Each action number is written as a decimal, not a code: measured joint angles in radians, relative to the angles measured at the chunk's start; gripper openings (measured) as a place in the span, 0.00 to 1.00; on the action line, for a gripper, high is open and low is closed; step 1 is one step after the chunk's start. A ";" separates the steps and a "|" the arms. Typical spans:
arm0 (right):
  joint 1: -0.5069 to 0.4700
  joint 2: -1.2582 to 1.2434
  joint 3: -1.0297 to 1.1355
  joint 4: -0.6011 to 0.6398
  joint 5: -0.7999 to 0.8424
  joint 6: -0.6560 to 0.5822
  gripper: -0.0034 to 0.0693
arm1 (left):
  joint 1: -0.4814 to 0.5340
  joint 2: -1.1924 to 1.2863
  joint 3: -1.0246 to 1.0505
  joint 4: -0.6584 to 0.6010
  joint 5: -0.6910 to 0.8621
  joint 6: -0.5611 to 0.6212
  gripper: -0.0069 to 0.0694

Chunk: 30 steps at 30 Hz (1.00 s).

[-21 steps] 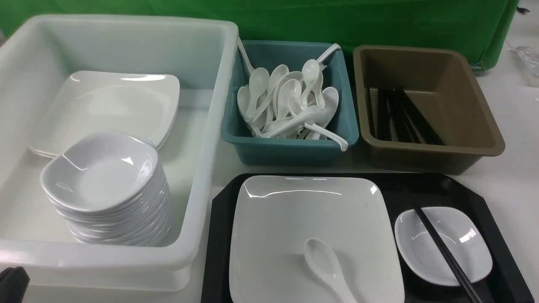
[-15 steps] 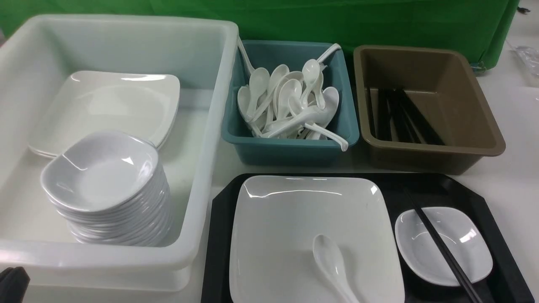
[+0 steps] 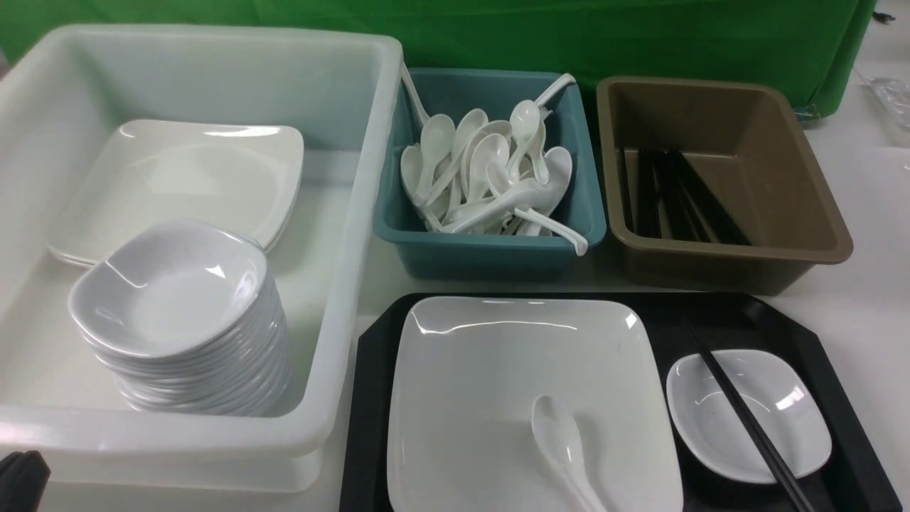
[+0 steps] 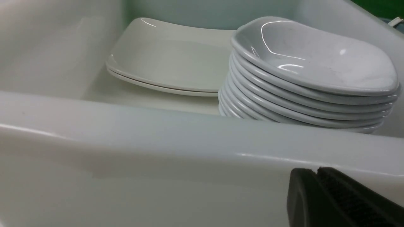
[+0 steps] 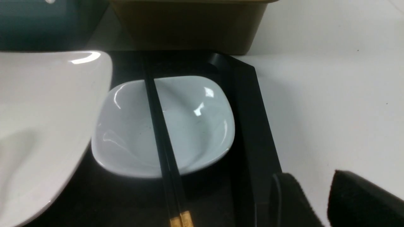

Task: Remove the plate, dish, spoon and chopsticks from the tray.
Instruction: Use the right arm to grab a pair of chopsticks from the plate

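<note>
Shifted slightly toward the dish (image 3: 771,427) since before, our spoon (image 3: 561,437) lies on the plate (image 3: 498,355) in the tray (image 3: 718,313), handle toward us. The chopsticks (image 3: 739,412) cross the dish diagonally. White desk (image 3: 874,306), green backdrop (image 3: 640,35). Our left gripper (image 4: 316,176) is clenched, our right gripper (image 5: 315,195) released, empty.

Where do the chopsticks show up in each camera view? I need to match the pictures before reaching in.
Front view: the chopsticks are at the lower right, lying diagonally across the dish on the tray.
Left wrist view: not in it.
Right wrist view: the chopsticks run through the middle of the picture, across the dish.
Shared landmark: the brown bin just beyond the tray.
</note>
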 joint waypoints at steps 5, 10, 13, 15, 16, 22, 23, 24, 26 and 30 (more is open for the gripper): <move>0.000 0.000 0.000 0.000 0.000 0.000 0.38 | 0.000 0.000 0.000 -0.081 -0.060 -0.016 0.11; 0.000 0.000 0.000 0.000 0.000 0.000 0.38 | 0.000 0.000 0.000 -0.461 -0.316 -0.139 0.11; 0.000 0.000 0.000 0.000 0.000 0.000 0.38 | 0.000 0.000 -0.001 -0.509 -0.364 -0.163 0.11; 0.000 0.000 0.000 0.000 0.000 0.000 0.38 | 0.000 -0.001 -0.035 -0.505 -0.270 -0.160 0.11; 0.000 0.000 0.000 0.000 0.000 0.000 0.38 | 0.000 0.006 -0.074 -0.486 -0.215 -0.152 0.11; 0.000 0.000 0.000 0.000 0.000 0.000 0.38 | -0.003 0.225 -0.360 -0.425 0.119 0.089 0.11; 0.000 0.000 0.000 0.000 0.000 0.000 0.38 | -0.005 0.225 -0.370 -0.426 0.119 0.089 0.11; 0.000 0.000 0.000 0.000 0.000 0.000 0.38 | -0.027 0.320 -0.454 -0.432 0.199 0.166 0.11; 0.000 0.000 0.000 0.000 0.000 0.000 0.38 | -0.083 0.416 -0.537 -0.443 0.267 0.223 0.11; 0.000 0.000 0.000 0.000 0.000 0.000 0.38 | -0.234 0.565 -0.633 -0.440 0.312 0.291 0.11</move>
